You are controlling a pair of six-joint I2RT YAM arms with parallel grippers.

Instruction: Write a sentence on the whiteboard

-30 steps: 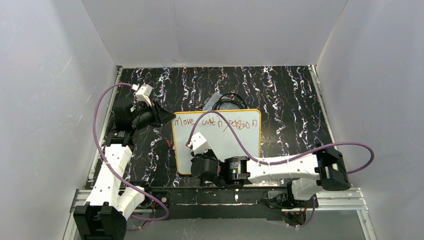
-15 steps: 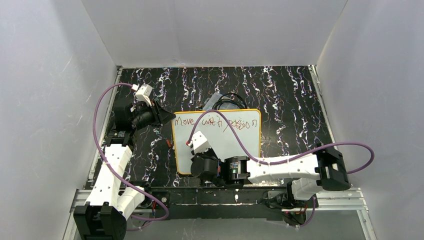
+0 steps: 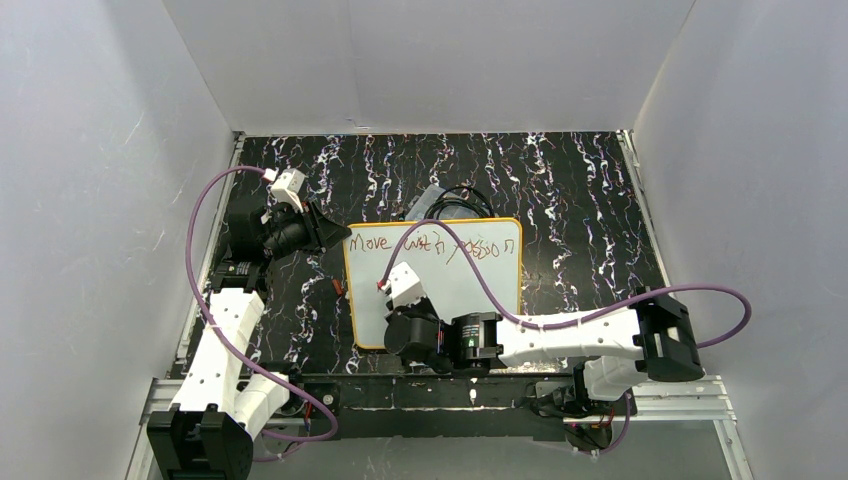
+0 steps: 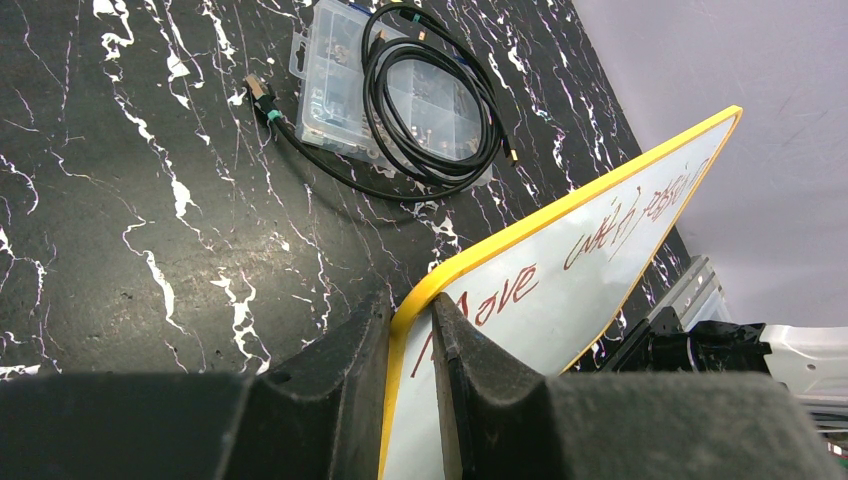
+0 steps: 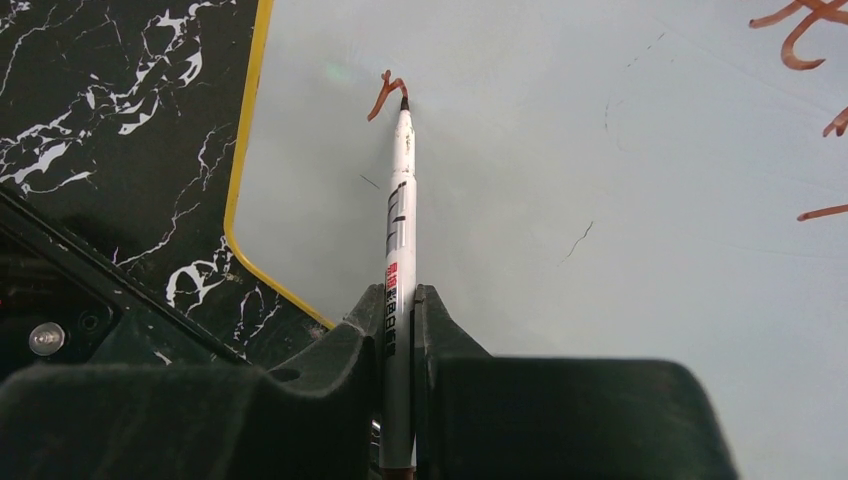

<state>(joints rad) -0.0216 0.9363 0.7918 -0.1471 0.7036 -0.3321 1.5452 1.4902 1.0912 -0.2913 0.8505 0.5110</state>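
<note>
The whiteboard (image 3: 470, 290) is held at a tilt over the black marbled table, white with a yellow rim. The sentence (image 3: 432, 245) runs along its far edge in reddish-brown script. My left gripper (image 3: 337, 234) is shut on the board's far left corner; in the left wrist view its jaws (image 4: 410, 318) pinch the yellow rim of the whiteboard (image 4: 570, 310), beside the lettering (image 4: 610, 225). My right gripper (image 3: 398, 312) hovers over the board's near left part. In the right wrist view it (image 5: 400, 300) is shut on a white marker (image 5: 400, 200), whose tip touches a small fresh mark (image 5: 383, 93) on the whiteboard (image 5: 620, 220).
A clear plastic parts box with a coiled black cable (image 3: 440, 205) lies just behind the board, also in the left wrist view (image 4: 400, 100). A small reddish object (image 3: 338, 285) lies left of the board. White walls enclose the table on three sides.
My right gripper with the marker has shifted slightly to the right and nearer over the board. The left arm and the board have not moved.
</note>
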